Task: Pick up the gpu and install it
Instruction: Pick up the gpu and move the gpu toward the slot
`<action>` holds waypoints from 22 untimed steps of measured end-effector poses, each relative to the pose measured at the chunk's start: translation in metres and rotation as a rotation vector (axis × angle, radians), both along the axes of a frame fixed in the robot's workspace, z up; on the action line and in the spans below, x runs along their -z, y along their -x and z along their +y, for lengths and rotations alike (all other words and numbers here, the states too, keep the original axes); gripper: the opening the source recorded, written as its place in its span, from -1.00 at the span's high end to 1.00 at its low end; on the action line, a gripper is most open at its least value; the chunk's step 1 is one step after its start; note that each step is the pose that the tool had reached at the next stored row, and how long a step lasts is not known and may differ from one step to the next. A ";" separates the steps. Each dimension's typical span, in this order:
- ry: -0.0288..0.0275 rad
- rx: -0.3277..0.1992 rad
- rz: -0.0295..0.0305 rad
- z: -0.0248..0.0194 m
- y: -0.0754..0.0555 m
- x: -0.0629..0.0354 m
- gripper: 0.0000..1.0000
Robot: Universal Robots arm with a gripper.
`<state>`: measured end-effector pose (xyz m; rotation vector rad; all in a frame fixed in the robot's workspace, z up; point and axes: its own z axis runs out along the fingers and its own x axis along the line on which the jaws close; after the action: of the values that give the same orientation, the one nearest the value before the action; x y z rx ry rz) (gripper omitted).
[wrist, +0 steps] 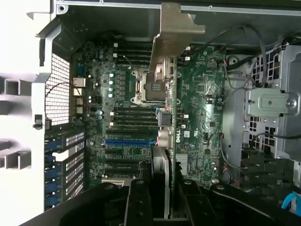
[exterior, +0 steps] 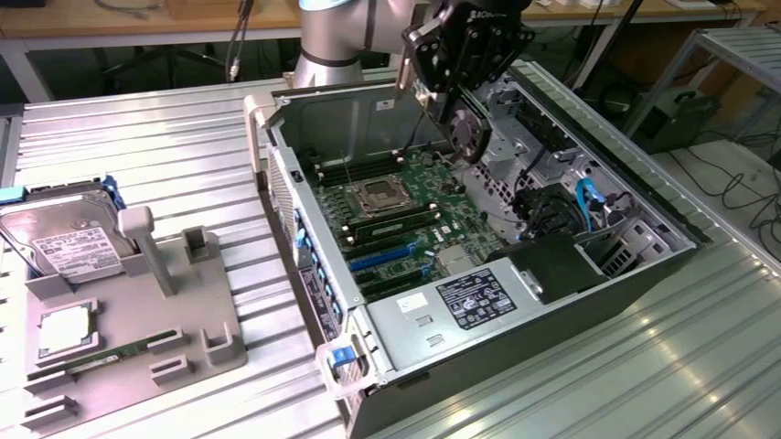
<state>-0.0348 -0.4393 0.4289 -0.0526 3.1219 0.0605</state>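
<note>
Hanging above the open computer case [exterior: 555, 361], the gripper [exterior: 447, 96] is clamped on the gpu [exterior: 465, 135], which is clear of the motherboard [exterior: 397, 197] and touches no slot. In the exterior view the card's round fan faces the camera. Its upper edge is hidden between the fingers [exterior: 422, 64], and the arm is cut off at the frame's top. In the wrist view the gpu [wrist: 170, 56] appears edge-on, so its face cannot be read. Its silvery bracket covers part of the processor socket [wrist: 146, 87]. Which slot it hangs over I cannot tell. 1 hard drive [exterior: 61, 240] lies on the grey fixture [exterior: 141, 320], well apart from the case.
</note>
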 end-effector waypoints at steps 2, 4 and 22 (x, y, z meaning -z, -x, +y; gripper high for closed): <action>0.0001 0.000 0.0000 0.0008 -0.002 0.0000 0.45; 0.0000 0.000 0.0000 0.0018 -0.005 0.0000 0.45; 0.0000 0.000 0.0000 0.0095 -0.025 0.0000 0.45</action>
<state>-0.0101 -0.4299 0.4289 -0.0527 3.1219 0.0604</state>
